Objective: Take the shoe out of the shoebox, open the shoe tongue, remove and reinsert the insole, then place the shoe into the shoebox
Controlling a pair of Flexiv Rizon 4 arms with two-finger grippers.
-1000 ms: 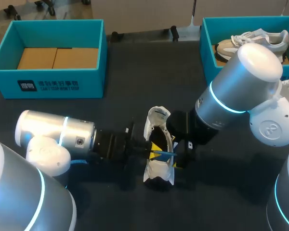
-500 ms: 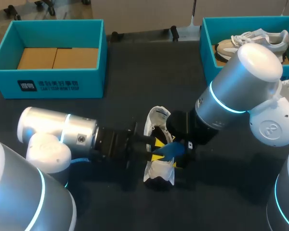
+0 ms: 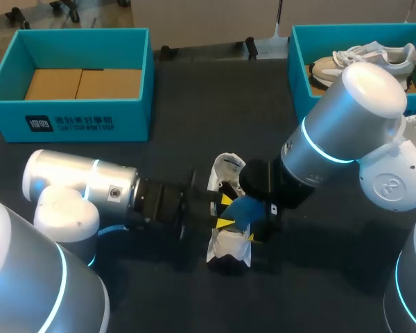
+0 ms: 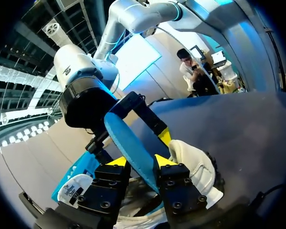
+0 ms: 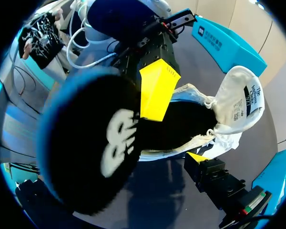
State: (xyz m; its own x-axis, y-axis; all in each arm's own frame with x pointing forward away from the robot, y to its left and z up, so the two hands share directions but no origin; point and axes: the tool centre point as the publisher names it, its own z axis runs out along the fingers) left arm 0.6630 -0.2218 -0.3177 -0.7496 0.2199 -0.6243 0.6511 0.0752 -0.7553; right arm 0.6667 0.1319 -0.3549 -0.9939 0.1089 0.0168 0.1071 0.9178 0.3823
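A white shoe point(image 3: 227, 251) with a dark inside lies on the table's middle, its tongue point(image 5: 242, 95) folded back. A blue insole point(image 3: 245, 208) with a black underside point(image 5: 88, 148) sticks up out of it. My left gripper point(image 3: 224, 213) comes in from the left, and the insole point(image 4: 128, 143) passes between its fingers point(image 4: 139, 162). They stand apart, so it is open. My right gripper point(image 3: 262, 211) is wide open at the shoe's right side. One of its fingertips point(image 5: 199, 157) shows beside the shoe's collar; the insole hides the other.
A teal shoebox point(image 3: 69, 123) with a cardboard floor stands at the back left. A second teal box point(image 3: 298, 73) at the back right holds another pale shoe point(image 3: 364, 59). My right arm's big elbow point(image 3: 360, 118) hangs over the table's right half.
My left gripper's fingers have parted from a tight pinch. The blue insole has come up further out of the shoe and tilted toward my right gripper, which stayed wide open.
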